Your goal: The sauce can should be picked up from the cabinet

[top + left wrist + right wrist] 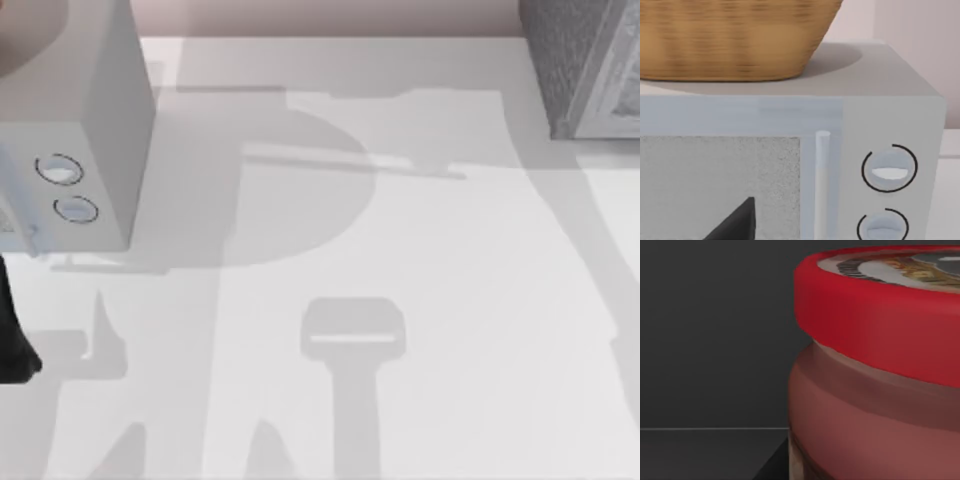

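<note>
1. Sauce can (pixel 875 370), one red-lidded can, sits very close before the right wrist camera, against dark cabinet walls; whether the right jaws are released or clenched cannot be told.
2. Cabinet (pixel 585 65): one, at the surface's (pixel 430 300) far right corner.
3. Microwave (pixel 890 100): one, two dials, one wicker basket (pixel 730 35) on top; a dark left fingertip (pixel 737 222) before its door, left jaws' state unclear.

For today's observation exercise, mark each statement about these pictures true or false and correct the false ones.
1. A woven tan basket sits on top of the pale box with two ringed dials. True.
2. The red cylindrical sauce can has a blue rim. False: its rim is red.
3. The dark grey speckled cabinet is at the top view's left. False: it is at the right.
4. The dials are stacked one above the other. True.
</note>
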